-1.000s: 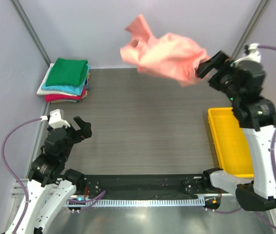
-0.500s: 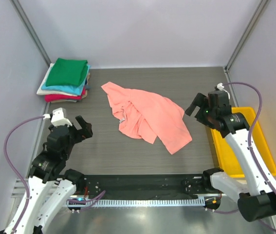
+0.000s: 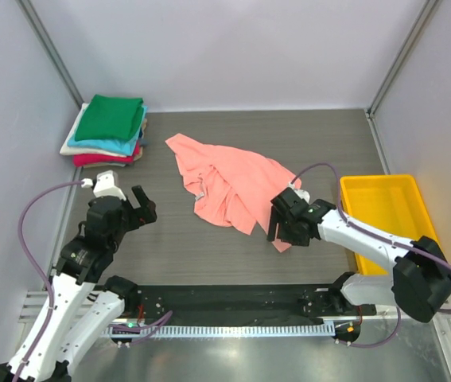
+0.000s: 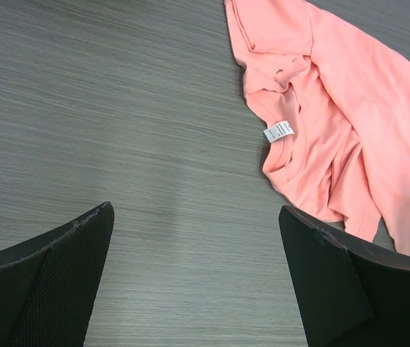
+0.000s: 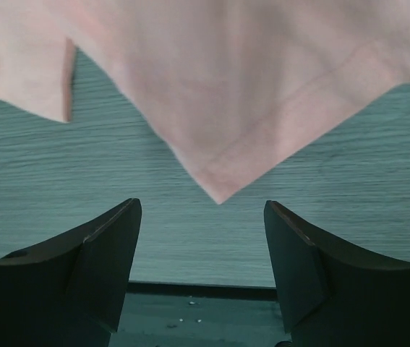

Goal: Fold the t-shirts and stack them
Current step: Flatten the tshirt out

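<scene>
A salmon-pink t-shirt (image 3: 233,185) lies crumpled on the grey table, its white neck label (image 4: 278,131) facing up. A stack of folded t-shirts (image 3: 107,131), green on top, sits at the far left corner. My right gripper (image 3: 282,235) hovers low over the pink shirt's near right hem corner (image 5: 219,194). It is open, and the corner (image 5: 219,194) lies just ahead of the fingertips with nothing between them. My left gripper (image 3: 139,211) stands open over bare table, left of the shirt (image 4: 335,108).
A yellow plastic bin (image 3: 384,227) sits at the right edge, beside the right arm. Grey walls close in the far side and both flanks. A black rail (image 3: 225,298) runs along the near edge.
A second ago the right gripper had just let go of the pink shirt in the air at the far right. The shirt now lies on the table and the right arm has dropped to its near corner.
</scene>
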Controlling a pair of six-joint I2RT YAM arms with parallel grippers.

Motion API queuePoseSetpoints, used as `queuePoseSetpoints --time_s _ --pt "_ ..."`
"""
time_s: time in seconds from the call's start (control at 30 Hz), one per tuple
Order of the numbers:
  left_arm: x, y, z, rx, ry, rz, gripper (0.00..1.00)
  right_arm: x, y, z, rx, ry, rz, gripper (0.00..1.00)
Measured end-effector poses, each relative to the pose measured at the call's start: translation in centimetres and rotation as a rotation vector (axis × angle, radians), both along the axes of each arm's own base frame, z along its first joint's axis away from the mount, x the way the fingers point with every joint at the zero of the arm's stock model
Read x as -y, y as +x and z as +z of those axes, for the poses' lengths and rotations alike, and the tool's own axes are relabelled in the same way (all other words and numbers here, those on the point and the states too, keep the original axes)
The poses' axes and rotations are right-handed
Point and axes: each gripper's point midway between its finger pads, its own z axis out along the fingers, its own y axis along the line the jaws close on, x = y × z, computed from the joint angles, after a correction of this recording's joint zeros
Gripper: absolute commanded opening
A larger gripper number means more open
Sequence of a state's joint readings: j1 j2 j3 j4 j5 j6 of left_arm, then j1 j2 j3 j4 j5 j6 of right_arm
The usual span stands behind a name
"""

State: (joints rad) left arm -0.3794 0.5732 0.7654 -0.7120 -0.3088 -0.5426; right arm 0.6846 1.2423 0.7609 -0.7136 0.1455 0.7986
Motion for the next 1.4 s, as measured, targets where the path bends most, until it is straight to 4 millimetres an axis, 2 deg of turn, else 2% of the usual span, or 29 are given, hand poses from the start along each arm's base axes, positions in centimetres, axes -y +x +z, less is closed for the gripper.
queuePoseSetpoints --time_s 0.1,0.2,0.3,0.37,0.47,0.5,0.53,0.57,0.67,0.73,0.8,0.83,0.87,0.93,0.97,1.0,1.03,1.07,1.1,1.13,1.17,1.23,1.27,1.3,1.4 --pt "-0.1 -0.1 0.3 0.015 -0.006 0.001 0.97 0.9 -0.4 -1.4 -0.026 -0.044 -0.018 0.7" --pt "-0.1 -0.2 0.6 0.025 -0.01 0.001 0.96 0.6 0.0 -2.4 -0.032 -0.063 -0.014 0.68" --pt "-0.1 -0.2 0.5 0.024 -0.009 0.002 0.96 0.6 0.1 -4.1 -0.071 -0.109 0.002 0.65" --pt "-0.1 -0.2 0.6 0.027 -0.01 0.003 0.97 0.3 0.5 -4.5 -0.077 -0.128 0.018 0.6" --pt "-0.2 -0.4 0.9 0.04 -0.015 0.006 0.97 0.1 0.9 -4.6 -0.078 -0.152 0.041 0.3" --pt "-0.3 -0.4 1.0 0.046 -0.017 0.007 0.97 0.0 1.1 -4.6 -0.076 -0.152 0.043 0.14" --pt "-0.3 -0.4 1.1 0.051 -0.018 0.009 0.97 -0.2 1.2 -4.6 -0.075 -0.151 0.048 0.06" --pt "-0.4 -0.5 1.1 0.053 -0.018 0.01 0.97 -0.4 1.3 -4.5 -0.074 -0.146 0.049 0.01" --pt "-0.4 -0.5 1.2 0.056 -0.018 0.013 0.97 -0.8 1.6 -4.3 -0.078 -0.14 0.065 0.01" --pt "-0.4 -0.5 1.2 0.056 -0.018 0.013 0.97 -1.9 2.2 -3.8 -0.084 -0.118 0.086 0.01" --pt "-0.4 -0.5 1.2 0.056 -0.018 0.013 0.97 -3.8 3.3 -1.7 -0.079 -0.065 0.121 0.01" --pt "-0.4 -0.5 1.2 0.056 -0.018 0.013 0.97 -5.5 4.5 0.5 -0.051 -0.019 0.149 0.01" --pt "-0.4 -0.5 1.2 0.056 -0.018 0.013 0.97 -7.3 6.2 3.4 0.005 0.036 0.176 0.01" --pt "-0.4 -0.5 1.2 0.055 -0.018 0.013 0.96 -10.4 10.0 11.5 0.165 0.134 0.211 0.01" --pt "-0.4 -0.5 1.2 0.055 -0.018 0.013 0.96 -11.9 12.2 16.9 0.284 0.198 0.223 0.01" --pt "-0.4 -0.5 1.2 0.055 -0.018 0.012 0.95 -12.6 14.0 23.2 0.419 0.263 0.224 0.01" --pt "-0.4 -0.5 1.2 0.054 -0.018 0.011 0.94 -12.6 15.2 27.8 0.528 0.31 0.215 0.01" --pt "-0.3 -0.5 1.2 0.054 -0.021 0.007 0.94 -11.5 16.0 32.6 0.639 0.352 0.192 0.01" --pt "-0.2 -0.5 1.1 0.053 -0.023 0.003 0.93 -9.5 16.3 36.4 0.731 0.381 0.156 0.01" --pt "-0.1 -0.5 1.1 0.049 -0.025 -0.004 0.92 -7.3 16.4 38.3 0.782 0.382 0.115 0.01" --pt "0.1 -0.5 1.0 0.044 -0.027 -0.011 0.92 -4.1 16.6 39.5 0.819 0.364 0.051 0.01" --pt "0.5 -0.3 0.6 0.017 -0.027 -0.027 0.9 0.8 17.0 38.5 0.822 0.297 -0.062 0.01" --pt "0.8 -0.1 0.3 -0.002 -0.026 -0.037 0.89 3.4 16.9 36.7 0.793 0.246 -0.125 0.01" --pt "1.2 0.2 -0.3 -0.031 -0.026 -0.048 0.89 4.7 16.7 35.1 0.757 0.214 -0.154 0.01" --pt "2.1 0.7 -2.1 -0.119 -0.03 -0.06 0.88 7.0 15.9 27.8 0.596 0.138 -0.197 0.01"
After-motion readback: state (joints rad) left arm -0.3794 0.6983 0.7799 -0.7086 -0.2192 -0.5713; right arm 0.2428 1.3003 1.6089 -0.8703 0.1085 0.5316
